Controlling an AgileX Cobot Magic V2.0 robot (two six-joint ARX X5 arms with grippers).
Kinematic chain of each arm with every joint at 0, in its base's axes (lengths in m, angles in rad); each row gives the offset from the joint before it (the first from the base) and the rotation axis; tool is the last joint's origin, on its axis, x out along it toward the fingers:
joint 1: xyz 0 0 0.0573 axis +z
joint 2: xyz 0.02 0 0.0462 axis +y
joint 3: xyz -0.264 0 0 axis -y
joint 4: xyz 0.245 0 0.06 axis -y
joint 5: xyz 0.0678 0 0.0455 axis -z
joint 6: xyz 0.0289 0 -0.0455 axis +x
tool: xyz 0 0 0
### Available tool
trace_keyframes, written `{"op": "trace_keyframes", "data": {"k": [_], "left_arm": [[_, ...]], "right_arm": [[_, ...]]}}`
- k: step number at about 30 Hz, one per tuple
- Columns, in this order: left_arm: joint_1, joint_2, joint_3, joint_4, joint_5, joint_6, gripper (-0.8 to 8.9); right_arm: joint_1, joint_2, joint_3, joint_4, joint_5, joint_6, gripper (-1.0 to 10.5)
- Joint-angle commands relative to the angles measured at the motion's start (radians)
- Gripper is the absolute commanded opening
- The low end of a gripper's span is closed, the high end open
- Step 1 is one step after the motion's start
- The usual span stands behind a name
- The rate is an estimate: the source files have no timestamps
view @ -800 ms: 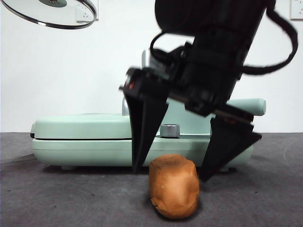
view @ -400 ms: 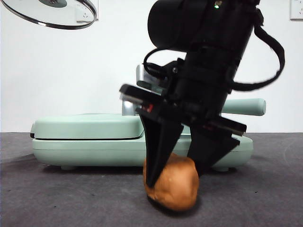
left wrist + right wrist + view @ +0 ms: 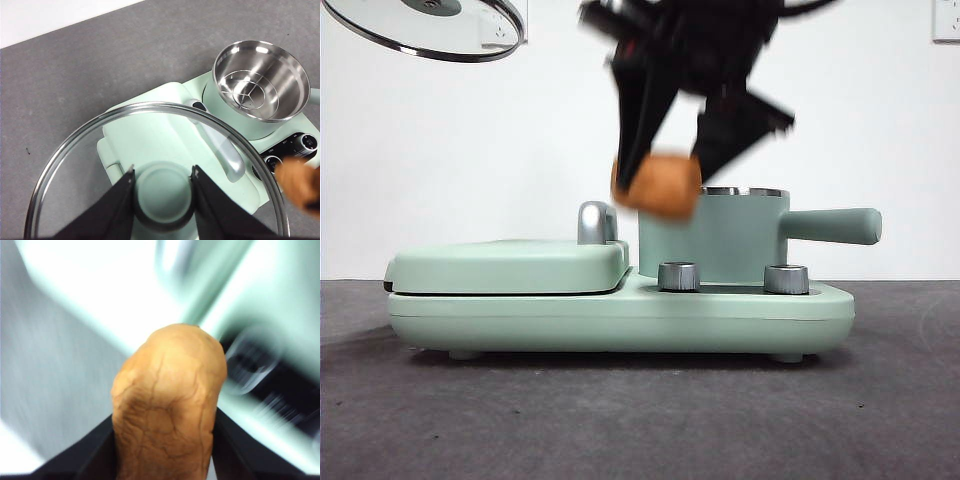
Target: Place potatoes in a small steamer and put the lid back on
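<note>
The potato (image 3: 657, 186) has left the counter (image 3: 620, 420), pinched in the right hand (image 3: 670, 170) beside the pot's (image 3: 713, 240) rim. The left hand (image 3: 162, 192) grips the lid's (image 3: 70, 150) knob, keeping the pot open.

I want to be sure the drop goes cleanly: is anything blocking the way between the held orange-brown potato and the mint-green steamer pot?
Nothing visible does. The right gripper holds the orange-brown potato beside the steel rim of the mint-green steamer pot, whose mouth is open. The left gripper holds the round glass lid high and off to the side.
</note>
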State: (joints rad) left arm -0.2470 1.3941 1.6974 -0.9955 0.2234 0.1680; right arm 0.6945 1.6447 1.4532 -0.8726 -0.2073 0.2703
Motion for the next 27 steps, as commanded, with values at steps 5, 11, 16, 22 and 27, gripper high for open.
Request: {"op": "trace_keyframes", "data": {"k": [5,11,16,22,27], "left_arm": [[-0.002,0.0,0.003,0.027,0.005,-0.001,0.17],[-0.002,0.0,0.003,0.039,0.006,-0.005,0.17],[-0.002,0.0,0.003,0.042,0.006,-0.005,0.17],[-0.002,0.0,0.003,0.043,0.006,-0.005,0.17],[-0.002,0.0,0.003,0.044,0.006,-0.005,0.17]], "right_arm": [[-0.147,0.079,0.266,-0.055,0.005,-0.079,1.1],[-0.237,0.227,0.457,-0.141,-0.002,-0.119,1.1],[-0.269,0.358,0.566,-0.183,-0.005,-0.142,1.1],[-0.28,0.459,0.603,-0.218,-0.004,-0.156,1.3],[-0.283,0.489,0.603,-0.23,-0.002,-0.167,2.1]]}}
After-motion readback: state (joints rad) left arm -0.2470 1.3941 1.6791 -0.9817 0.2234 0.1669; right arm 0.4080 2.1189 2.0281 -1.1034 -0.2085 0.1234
